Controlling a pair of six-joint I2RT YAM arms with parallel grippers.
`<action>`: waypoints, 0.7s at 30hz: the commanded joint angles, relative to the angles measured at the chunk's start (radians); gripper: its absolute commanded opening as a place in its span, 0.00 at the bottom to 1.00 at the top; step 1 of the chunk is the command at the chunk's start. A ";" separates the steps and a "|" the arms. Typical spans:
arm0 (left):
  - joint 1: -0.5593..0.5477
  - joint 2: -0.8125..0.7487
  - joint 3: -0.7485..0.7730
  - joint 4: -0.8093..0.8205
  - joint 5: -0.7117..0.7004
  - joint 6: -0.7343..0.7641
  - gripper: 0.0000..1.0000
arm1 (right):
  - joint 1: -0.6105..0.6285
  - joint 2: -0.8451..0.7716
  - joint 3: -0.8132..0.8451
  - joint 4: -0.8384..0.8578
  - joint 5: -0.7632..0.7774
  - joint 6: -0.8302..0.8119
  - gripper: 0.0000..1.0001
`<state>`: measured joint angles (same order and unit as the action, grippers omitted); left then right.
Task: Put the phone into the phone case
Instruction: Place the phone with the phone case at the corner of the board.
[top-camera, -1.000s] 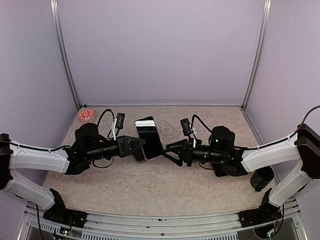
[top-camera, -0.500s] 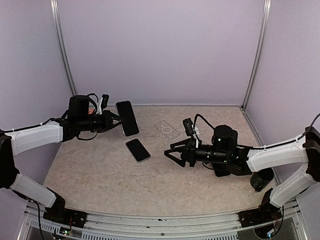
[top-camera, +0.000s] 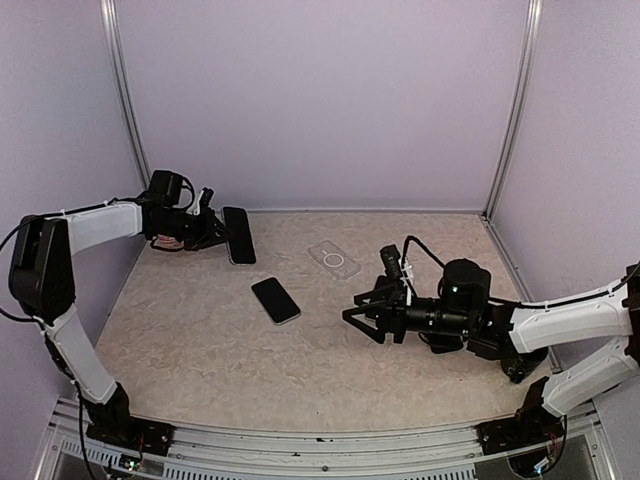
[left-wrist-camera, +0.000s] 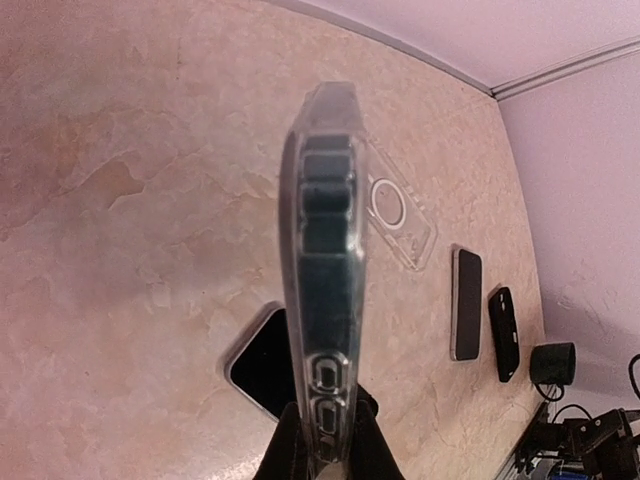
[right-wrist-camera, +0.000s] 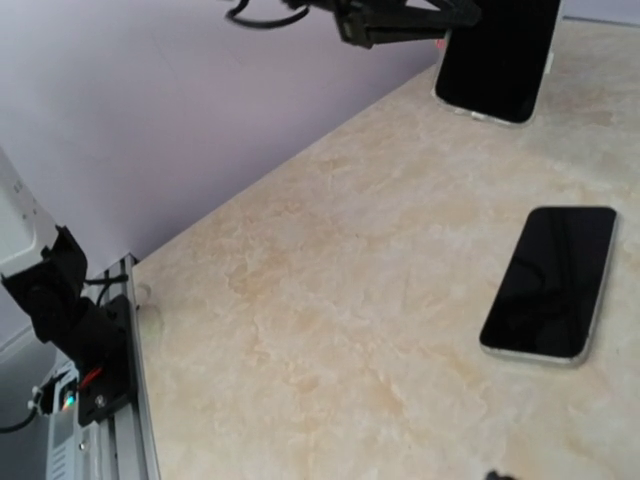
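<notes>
The phone (top-camera: 275, 299) lies flat and face up on the table (top-camera: 200, 350), near its middle, in neither of my hands and outside any case. Toward the back left, my left hand (top-camera: 222, 240) is pinched tight on the end of a dark phone in a clear case (top-camera: 238, 235), holding it on edge just above the table. From my left wrist I see only its thin side. A second, clear case (top-camera: 335, 259) with a ring on it lies flat behind and to the right of the phone. My right hand (top-camera: 352, 308) hangs well above the table to the phone's right, well apart from it, fingers spread and holding nothing.
</notes>
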<state>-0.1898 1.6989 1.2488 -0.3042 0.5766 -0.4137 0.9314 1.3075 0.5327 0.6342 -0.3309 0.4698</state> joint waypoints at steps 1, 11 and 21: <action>0.030 0.078 0.128 -0.138 0.022 0.094 0.05 | 0.004 -0.026 -0.024 0.011 -0.003 -0.006 0.69; 0.156 0.246 0.334 -0.287 0.093 0.191 0.12 | 0.004 -0.037 -0.055 0.035 -0.019 0.003 0.69; 0.171 0.448 0.558 -0.501 0.060 0.336 0.12 | 0.004 -0.018 -0.059 0.043 -0.029 -0.001 0.69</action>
<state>-0.0097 2.0998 1.7168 -0.6941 0.6273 -0.1596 0.9314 1.2884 0.4847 0.6502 -0.3477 0.4690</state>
